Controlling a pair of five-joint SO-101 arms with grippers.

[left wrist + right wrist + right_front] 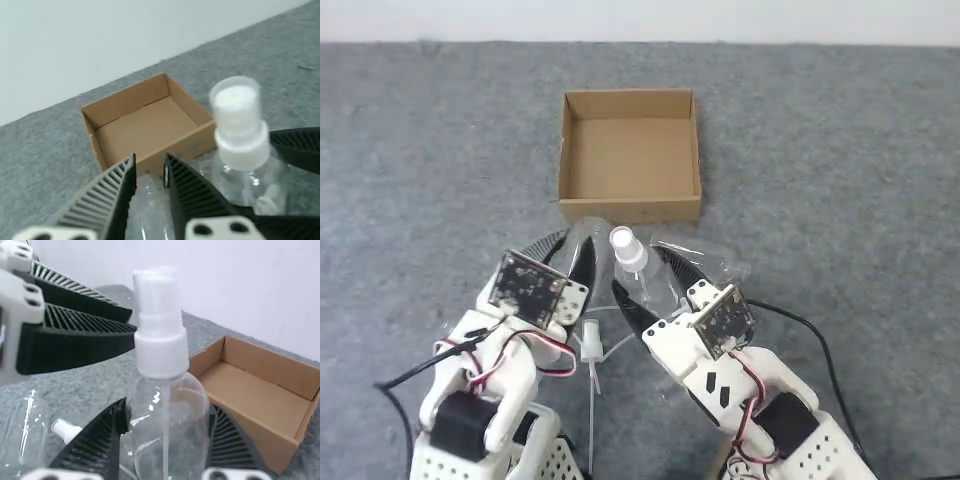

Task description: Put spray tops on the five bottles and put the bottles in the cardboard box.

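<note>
My right gripper is shut on an upright clear bottle with a white spray top on its neck. It holds it just in front of the open cardboard box. My left gripper hovers beside the spray top, its jaws a narrow gap apart with nothing between them. An uncapped clear bottle lies under it.
A loose spray top with its long tube lies on the grey carpet between the arms. More clear bottles lie nearby. The box's inside is bare.
</note>
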